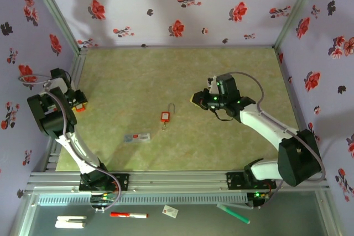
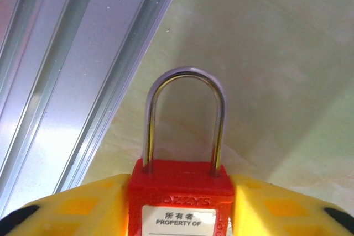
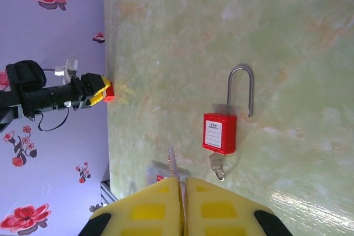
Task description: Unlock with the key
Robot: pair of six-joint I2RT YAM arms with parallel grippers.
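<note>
Left gripper (image 1: 80, 105): clamped on red plastic steel-shackled padlock (image 2: 178, 189)
Right gripper (image 3: 182, 189): closed, pinching thin grey metal key (image 3: 171, 161)

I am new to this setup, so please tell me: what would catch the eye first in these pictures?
A red padlock sits clamped between the yellow fingers of the left gripper, beside the aluminium rail. A second red padlock lies in the middle of the table, and to its right the right gripper, shut, pinches a thin key.
</note>
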